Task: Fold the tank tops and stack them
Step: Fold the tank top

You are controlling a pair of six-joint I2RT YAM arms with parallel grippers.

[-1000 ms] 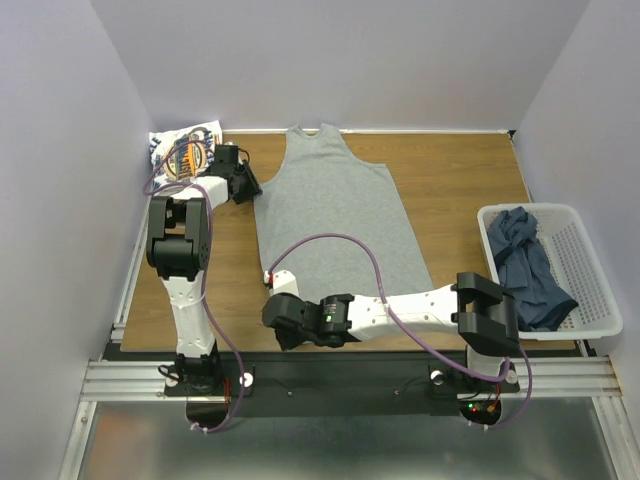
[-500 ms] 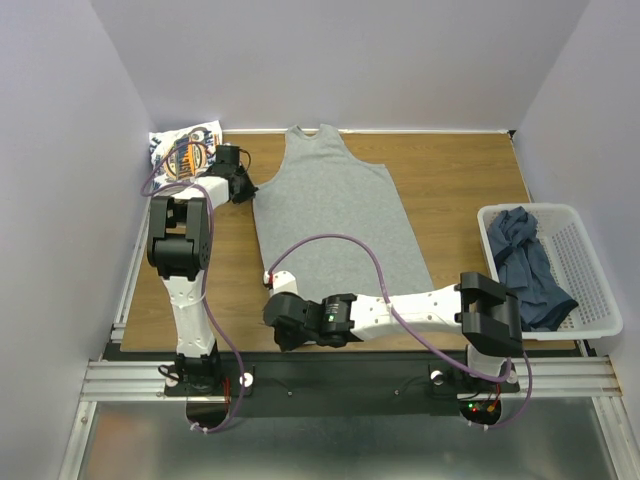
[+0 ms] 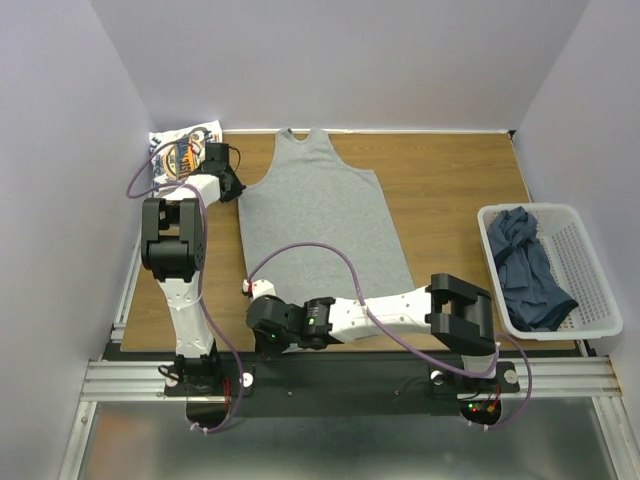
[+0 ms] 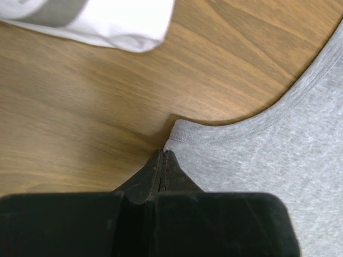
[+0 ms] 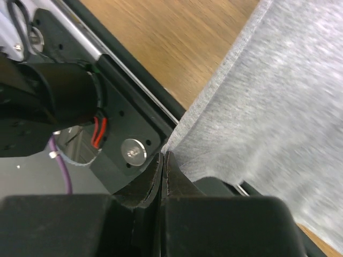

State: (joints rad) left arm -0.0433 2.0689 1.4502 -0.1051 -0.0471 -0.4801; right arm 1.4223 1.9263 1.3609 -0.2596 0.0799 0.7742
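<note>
A light heather grey tank top (image 3: 315, 215) lies spread flat on the wooden table, neck to the back. My left gripper (image 3: 232, 186) is shut on its left armhole corner (image 4: 179, 131) at the back left. My right gripper (image 3: 258, 335) is shut on its bottom left hem corner (image 5: 225, 107) at the near table edge. A folded white tank top with a blue-and-orange logo (image 3: 183, 150) lies at the back left corner and shows in the left wrist view (image 4: 96, 19). Dark slate-blue tank tops (image 3: 528, 265) lie in the basket.
A white plastic mesh basket (image 3: 590, 270) stands at the right edge of the table. The black mounting rail (image 5: 123, 139) and arm bases run along the near edge. Purple cables loop over both arms.
Both grippers have moved left, dragging the grey tank top leftward across the table. The right arm now stretches further to the left along the near edge.
</note>
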